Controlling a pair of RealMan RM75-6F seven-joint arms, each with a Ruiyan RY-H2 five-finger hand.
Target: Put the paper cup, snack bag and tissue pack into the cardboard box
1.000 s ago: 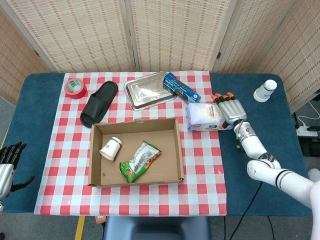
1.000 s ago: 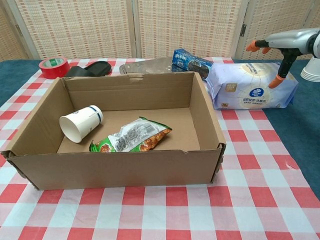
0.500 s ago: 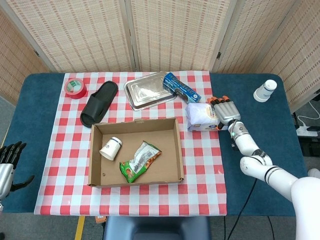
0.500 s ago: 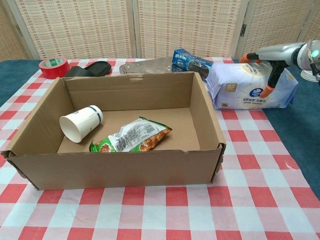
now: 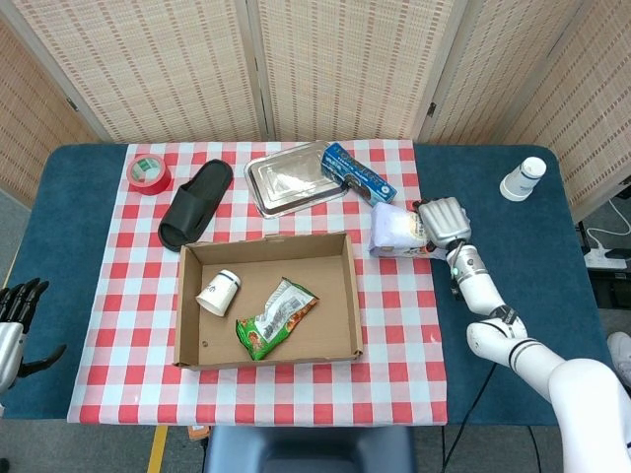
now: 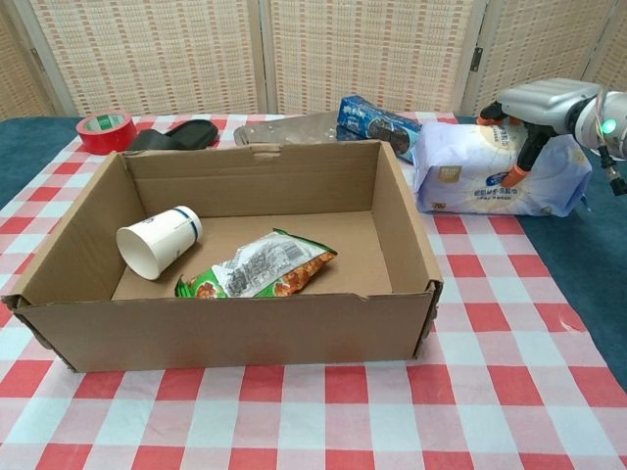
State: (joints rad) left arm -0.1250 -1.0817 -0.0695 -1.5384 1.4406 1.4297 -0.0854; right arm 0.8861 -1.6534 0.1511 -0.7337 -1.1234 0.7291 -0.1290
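Now we see our right hand (image 6: pixel 534 108) with fingers clamped on the tissue pack (image 6: pixel 470 171); cup (image 5: pixel 219 292) and snack bag (image 5: pixel 276 317) lie in the box (image 5: pixel 340 258); left hand (image 5: pixel 15 320) fingers apart.

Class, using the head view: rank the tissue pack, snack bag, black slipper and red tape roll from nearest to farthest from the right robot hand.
1. Tissue pack, under the right robot hand.
2. Snack bag, inside the cardboard box.
3. Black slipper, upper left.
4. Red tape roll, far left corner.
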